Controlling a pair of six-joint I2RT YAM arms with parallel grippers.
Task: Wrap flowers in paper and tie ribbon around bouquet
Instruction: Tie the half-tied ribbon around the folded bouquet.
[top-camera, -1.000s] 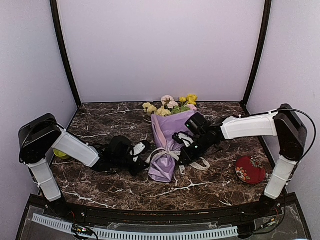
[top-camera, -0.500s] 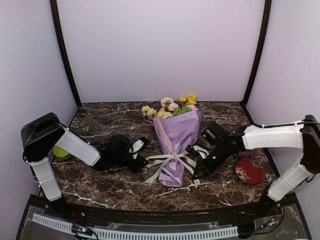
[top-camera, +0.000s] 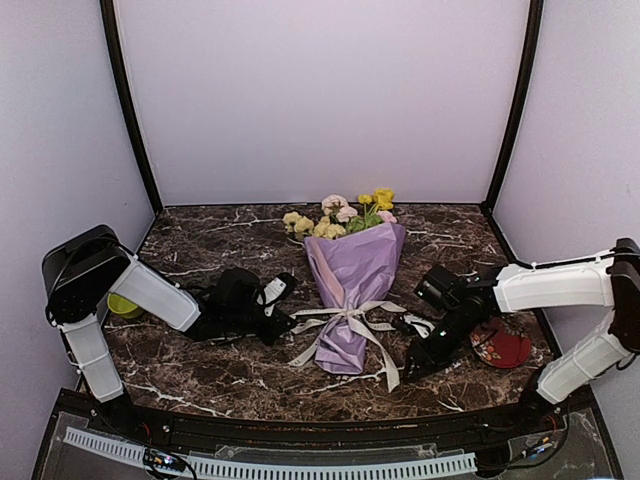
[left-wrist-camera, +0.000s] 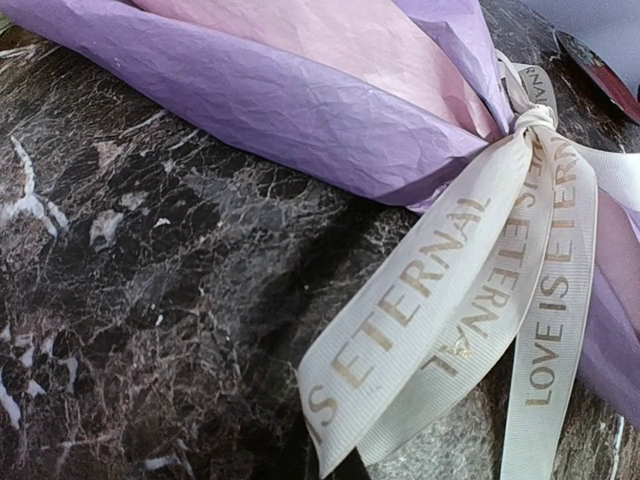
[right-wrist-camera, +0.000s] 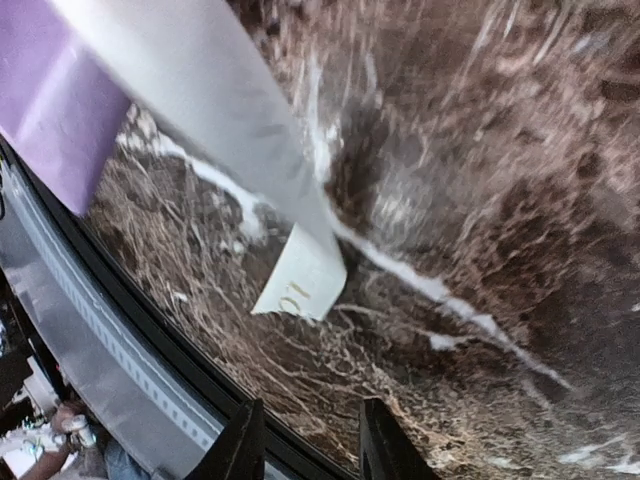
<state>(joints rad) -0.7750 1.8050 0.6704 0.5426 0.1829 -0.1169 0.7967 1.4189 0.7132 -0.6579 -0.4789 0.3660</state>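
Down low beside bouquet (top-camera: 352, 290), right arm (top-camera: 545, 285).

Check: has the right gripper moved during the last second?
Yes. The right gripper has swung rightward and toward the near side, ending much closer to the red pouch.

Both arms reach low toward the middle — left claw (top-camera: 282, 318) closed tight, right claw (right-wrist-camera: 310, 432) with fingers apart.

dark marble table (top-camera: 220, 250), tied bouquet (top-camera: 352, 280), red pouch (top-camera: 510, 350)
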